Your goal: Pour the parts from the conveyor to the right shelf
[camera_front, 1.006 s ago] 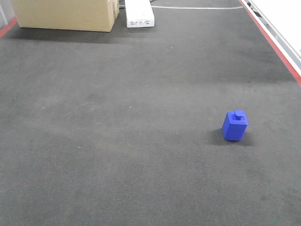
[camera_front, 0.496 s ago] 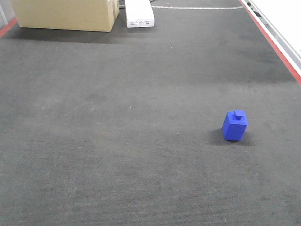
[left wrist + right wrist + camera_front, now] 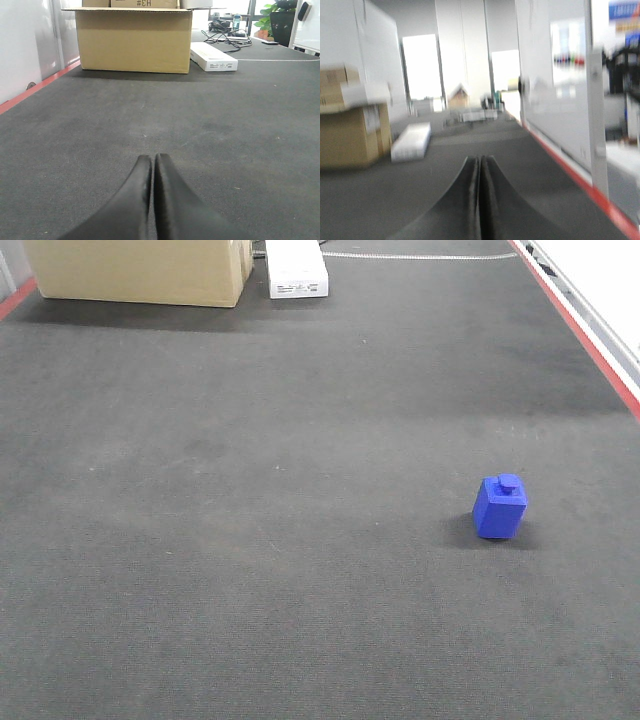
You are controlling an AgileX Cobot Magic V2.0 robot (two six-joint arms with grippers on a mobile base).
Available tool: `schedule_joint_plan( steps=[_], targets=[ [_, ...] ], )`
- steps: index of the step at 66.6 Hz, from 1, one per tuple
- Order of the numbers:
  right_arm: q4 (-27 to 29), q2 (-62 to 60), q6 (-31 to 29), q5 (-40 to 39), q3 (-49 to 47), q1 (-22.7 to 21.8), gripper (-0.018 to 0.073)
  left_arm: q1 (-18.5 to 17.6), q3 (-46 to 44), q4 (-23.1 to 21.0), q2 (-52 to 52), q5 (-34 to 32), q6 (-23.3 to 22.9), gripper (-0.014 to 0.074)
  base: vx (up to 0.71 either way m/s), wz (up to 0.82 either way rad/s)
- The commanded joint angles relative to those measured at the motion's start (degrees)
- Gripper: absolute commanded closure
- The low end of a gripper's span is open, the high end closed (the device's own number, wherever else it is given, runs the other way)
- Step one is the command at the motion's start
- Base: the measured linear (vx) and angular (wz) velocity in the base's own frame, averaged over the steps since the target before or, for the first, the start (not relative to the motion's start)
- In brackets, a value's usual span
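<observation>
The blue block (image 3: 500,507) is sitting upright on the belt (image 3: 250,560), knob up, over toward the right side but well short of the red edge strip (image 3: 590,340). Over the last second it is not shifting at all: same spot, same facing, same small shadow. So the belt is not carrying it along and nothing is touching it. I judge the task is only just beginning, with the pick-up not yet done.

The left gripper (image 3: 152,159) is hovering low over the belt with its two black fingers pressed together, holding nothing, and the block is not showing in its view. The right gripper (image 3: 480,161) is likewise closed tight and empty. Its whole view is smearing, which suggests to me that the right arm is swinging at this moment. The block is not showing there either, so I cannot say whether the arm is heading for it.

The belt is looking dark grey and carpet-like, flat, with faint lighter scuffs across the middle. At its far end a cardboard box (image 3: 140,270) is standing with a flat white box (image 3: 297,270) just beside it. Beyond them, in the left wrist view, some cables (image 3: 227,32) and a potted plant (image 3: 274,17) are showing. The shelf is not appearing in any view, so the robot is probably going to have to turn toward it once the block is in hand.
</observation>
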Motion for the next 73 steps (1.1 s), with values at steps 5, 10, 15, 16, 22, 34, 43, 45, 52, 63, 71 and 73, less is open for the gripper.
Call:
schedule_joint_plan(
  steps=[5,10,15,16,22,34,43,45,52,63,71,73],
  targets=[
    [-1.47,-0.05,-0.48,-5.89,-7.40,-0.33,0.0567,-0.28,-1.13,-0.48,1.11,-4.52,-0.49,0.0603,0.00,0.00],
    [-3.33,0.64,-0.48,-0.94,-13.68,-0.33,0.0565,-0.28,-1.13,-0.48,1.11,-4.52,-0.49,0.0603,0.00,0.00],
    [-5.20,2.96,-0.48,6.33,-19.92,-0.33,0.0565,-0.28,-1.13,-0.48,1.11,-4.52,-0.49,0.0603,0.00,0.00],
    [-5.36,3.84,-0.48,7.56,-21.61,-0.33,0.0564,-0.28,-1.13,-0.48,1.11,-4.52,-0.49,0.0603,0.00,0.00],
    [-5.42,9.04,-0.48,15.26,-28.92,-0.33,0.0559,-0.28,-1.13,-0.48,1.11,-4.52,-0.49,0.0603,0.00,0.00],
    [-5.02,20.85,-0.92,24.33,-38.84,-0.33,0.0427,-0.28,-1.13,-0.48,1.11,-4.52,-0.49,0.0603,0.00,0.00],
    [-5.02,27.72,-5.11,24.97,-41.00,-0.33,0.0188,-0.28,-1.13,-0.48,1.11,-4.52,-0.49,0.0603,0.00,0.00],
    [-5.02,28.66,-6.57,24.28,-41.00,-0.33,0.0139,-0.28,-1.13,-0.48,1.11,-4.52,-0.49,0.0603,0.00,0.00],
    [-5.02,32.30,-10.19,21.54,-41.00,-0.33,-0.0018,-0.28,-1.13,-0.48,1.11,-4.52,-0.49,0.0603,0.00,0.00],
    [-4.39,37.34,-10.58,21.82,-41.21,-0.26,-0.0104,-0.28,-1.13,-0.48,1.11,-4.52,-0.49,0.0603,0.00,0.00],
    [1.63,42.45,-10.24,30.13,-45.76,-0.26,-0.0092,-0.28,-1.13,-0.48,1.11,-4.52,-0.49,0.0603,0.00,0.00],
    [2.78,44.50,-10.58,33.12,-47.84,-0.26,-0.0091,-0.28,-1.13,-0.48,1.11,-4.52,-0.49,0.0603,0.00,0.00]
  ],
)
